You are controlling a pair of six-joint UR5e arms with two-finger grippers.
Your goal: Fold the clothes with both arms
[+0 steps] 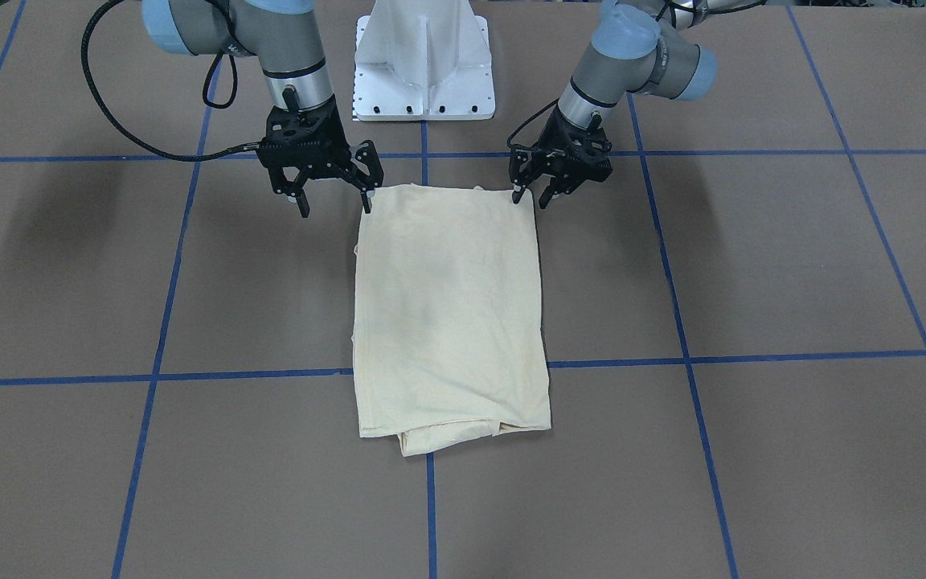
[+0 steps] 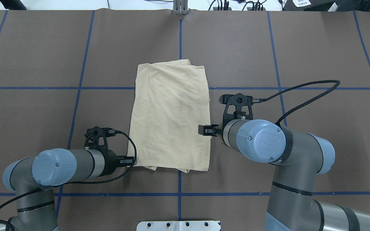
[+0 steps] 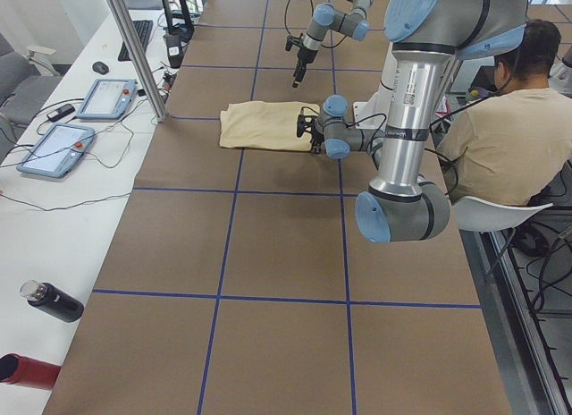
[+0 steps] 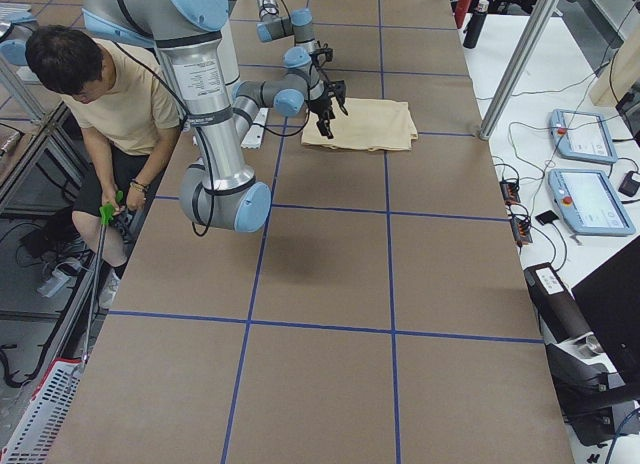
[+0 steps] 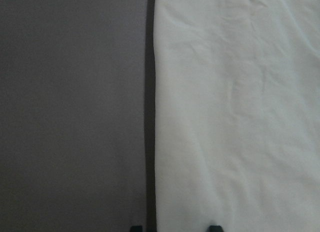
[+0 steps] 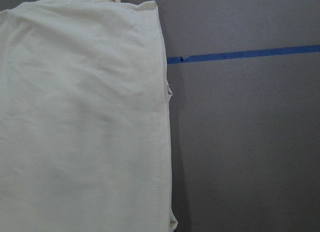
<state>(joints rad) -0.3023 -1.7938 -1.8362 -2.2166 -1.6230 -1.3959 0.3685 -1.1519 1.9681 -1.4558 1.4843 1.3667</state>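
The clothes are one pale cream shirt (image 1: 451, 314) folded into a tall rectangle at the table's middle (image 2: 172, 118), plain side up. My left gripper (image 1: 530, 199) hangs open over the shirt's near corner, on the robot's side. In the left wrist view its two fingertips (image 5: 215, 227) straddle the shirt's edge (image 5: 240, 112). My right gripper (image 1: 334, 205) is open wide at the other near corner, its fingertips well above the cloth. The right wrist view shows only the shirt's hemmed edge (image 6: 80, 117) and bare table.
The white pedestal base (image 1: 423, 64) stands just behind the shirt. A seated person (image 3: 509, 129) is beside the robot. Control tablets (image 3: 107, 97), a metal post (image 3: 134, 53) and bottles (image 3: 54, 301) line the far side. Blue tape lines (image 1: 230, 375) cross the brown table.
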